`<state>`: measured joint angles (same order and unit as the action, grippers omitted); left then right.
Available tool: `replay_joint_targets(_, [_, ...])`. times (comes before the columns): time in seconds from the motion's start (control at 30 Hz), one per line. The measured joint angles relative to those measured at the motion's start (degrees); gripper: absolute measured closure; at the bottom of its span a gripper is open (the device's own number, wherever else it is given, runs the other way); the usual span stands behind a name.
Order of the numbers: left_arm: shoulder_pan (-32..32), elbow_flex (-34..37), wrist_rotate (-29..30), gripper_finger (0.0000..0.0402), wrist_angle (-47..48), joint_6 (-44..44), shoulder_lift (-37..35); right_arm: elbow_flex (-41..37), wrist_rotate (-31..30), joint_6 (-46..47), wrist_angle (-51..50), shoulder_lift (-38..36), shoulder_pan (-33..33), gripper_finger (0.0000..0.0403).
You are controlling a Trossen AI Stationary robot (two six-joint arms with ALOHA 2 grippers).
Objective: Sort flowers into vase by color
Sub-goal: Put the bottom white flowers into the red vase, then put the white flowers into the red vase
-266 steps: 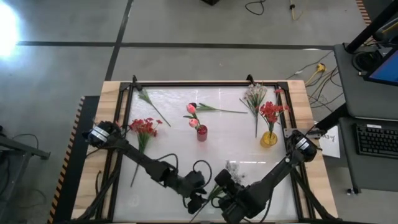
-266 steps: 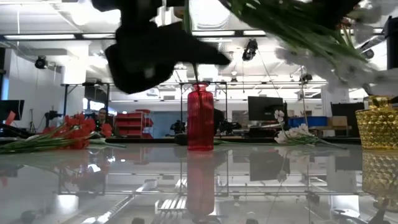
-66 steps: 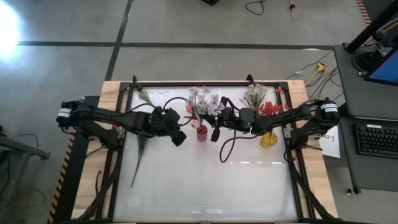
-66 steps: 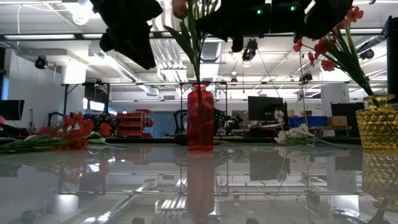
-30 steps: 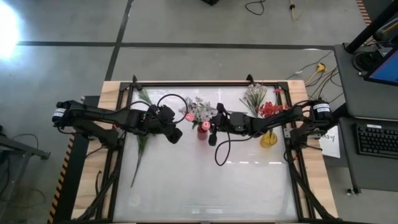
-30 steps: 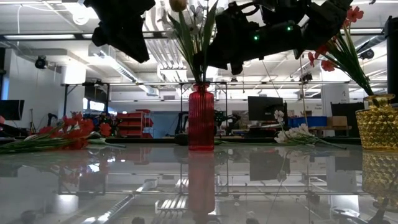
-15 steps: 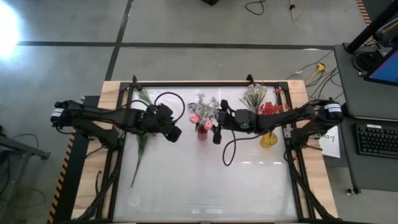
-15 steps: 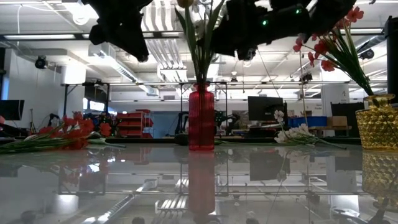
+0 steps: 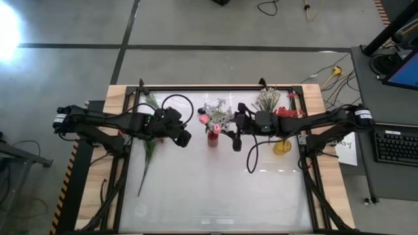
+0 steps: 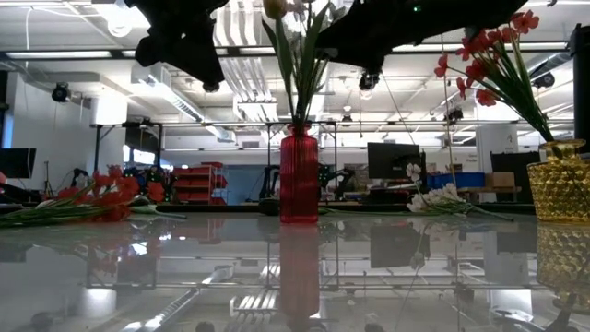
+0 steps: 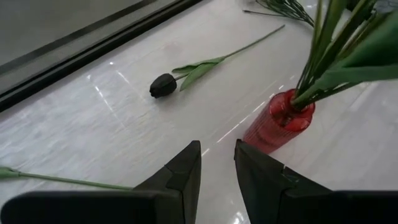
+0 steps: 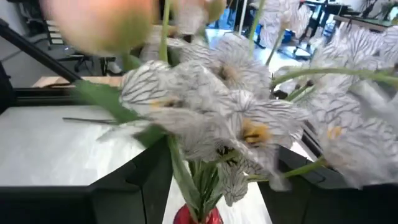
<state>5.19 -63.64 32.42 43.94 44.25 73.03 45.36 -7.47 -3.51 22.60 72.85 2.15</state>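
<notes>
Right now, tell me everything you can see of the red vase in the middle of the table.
The red vase is a narrow, ribbed bottle of translucent red glass with a short neck and slightly flared mouth. It stands upright on the glossy white tabletop, near the middle of its back half, its reflection showing below it. Several green stems rise from its mouth, carrying pink rosebuds and white veined blossoms. Neither gripper touches it: the left gripper and right gripper hover on either side.

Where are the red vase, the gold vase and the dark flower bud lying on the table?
red vase [image 10: 298,180], low view, ribbed body
gold vase [image 10: 562,189], low view, textured side
dark flower bud [image 11: 163,85], left wrist view, bud head
</notes>
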Motion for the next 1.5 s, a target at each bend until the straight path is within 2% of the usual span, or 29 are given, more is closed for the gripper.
replay_joint_targets(0.17, [-0.06,0.00,0.00,0.0316,-0.35,0.00,0.00,0.63,-0.04,2.67,-4.32,-1.43,0.01,0.0202])
replay_joint_targets(0.7, [-0.06,0.02,-0.46,0.0316,-1.41,0.02,-0.02,13.65,-0.48,5.55,-39.51,-1.67,0.02,0.0198])
replay_joint_targets(0.93, [-0.06,0.02,-0.50,0.0316,-1.49,0.02,-0.31,17.59,-0.52,5.69,-49.08,-2.30,0.02,0.0142])
replay_joint_targets(1.07, [-0.15,0.02,-0.50,0.0316,-1.50,0.00,-1.03,24.52,-0.98,7.24,-53.02,-3.83,0.00,0.0116])
replay_joint_targets(1.2, [-0.79,0.02,-0.48,0.0316,-1.52,-0.16,-1.33,33.30,-4.25,9.92,-56.76,-3.73,0.09,0.0118])
replay_joint_targets(1.3, [-1.52,0.02,-0.50,0.0316,-1.53,-0.29,-1.33,39.72,-10.50,11.20,-60.80,-3.58,1.17,0.0130])
replay_joint_targets(1.4, [-2.19,0.02,-0.48,0.0316,-1.53,-1.79,-1.33,44.19,-17.60,14.20,-66.25,-3.57,4.65,0.0145])
replay_joint_targets(1.5, [-2.65,0.02,-0.50,0.0316,-1.53,-4.26,-1.44,46.23,-19.14,16.45,-71.35,-3.75,10.87,0.0157])
